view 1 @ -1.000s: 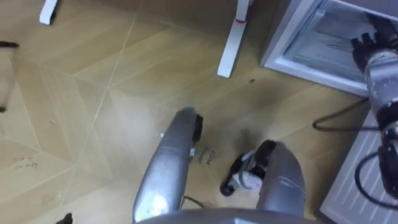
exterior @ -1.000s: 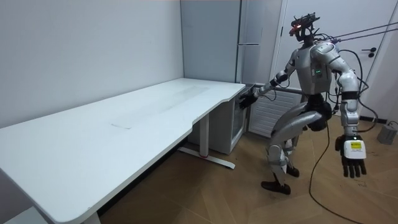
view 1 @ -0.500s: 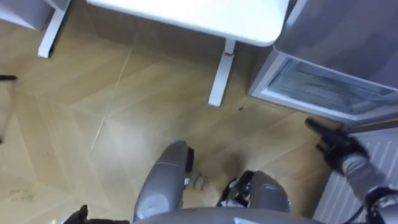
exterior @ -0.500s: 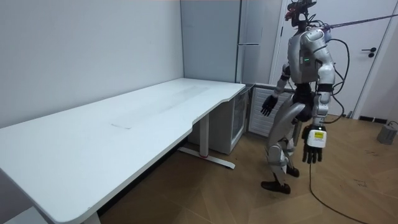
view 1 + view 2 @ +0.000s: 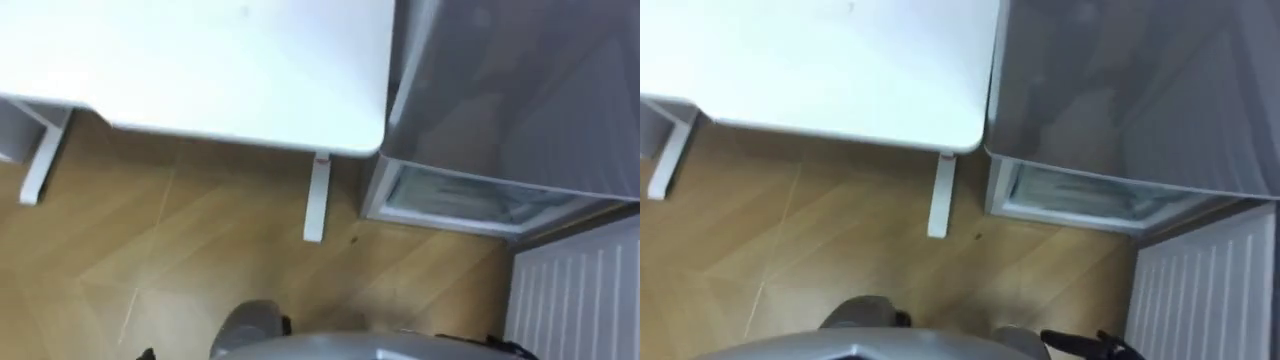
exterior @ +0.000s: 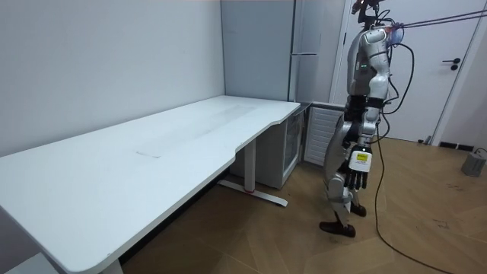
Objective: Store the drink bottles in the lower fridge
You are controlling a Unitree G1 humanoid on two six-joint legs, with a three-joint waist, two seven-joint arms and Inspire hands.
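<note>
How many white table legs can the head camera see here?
2. One leg stands beside the lower fridge; the other leg is near the view's left edge. More may be hidden under the tabletop.

A long white desk (image 6: 152,164) stands on herringbone wood floor (image 6: 251,236) against a pale wall (image 6: 99,61).

light: bright, even | table (image 5: 200,60): top washed near-white in both eye views | floor (image 5: 180,240): soft shadow band just beneath the table's edge | fridge (image 5: 520,90): dull grey sheen | room view: faint shadow pooled under the table
</note>
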